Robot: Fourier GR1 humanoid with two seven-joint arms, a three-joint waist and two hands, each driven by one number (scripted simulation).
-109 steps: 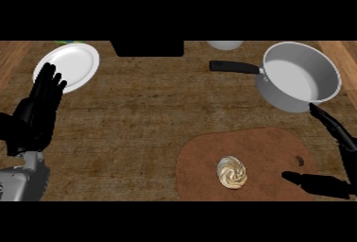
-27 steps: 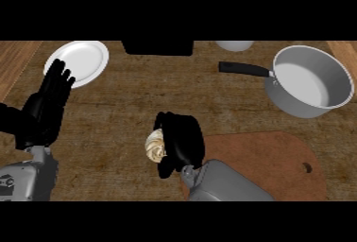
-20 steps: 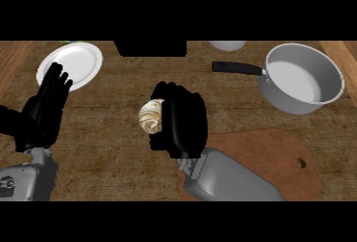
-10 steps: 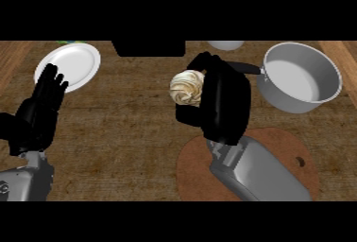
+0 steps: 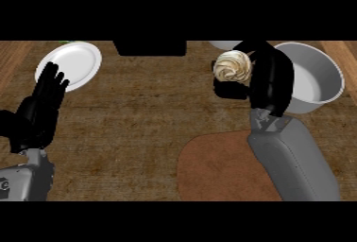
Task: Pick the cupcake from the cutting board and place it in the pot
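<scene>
My right hand [image 5: 268,78] is curled round the cupcake [image 5: 232,68], a pale swirl of cream frosting, and holds it in the air just left of the grey pot [image 5: 322,73]. The hand and forearm cover the pot's left rim and its handle. The brown cutting board [image 5: 213,168] lies below on the counter with nothing on it; my right forearm crosses its right part. My left hand [image 5: 38,111] stands open at the left edge, fingers up, resting.
A white plate [image 5: 73,61] lies at the back left, just above my left hand. A black object [image 5: 150,47] sits at the back centre, and a pale rounded thing [image 5: 225,44] peeks out behind the cupcake.
My right hand has carried the cupcake up and to the right, from above the board's left edge to the pot's side. The left hand has stayed put.
</scene>
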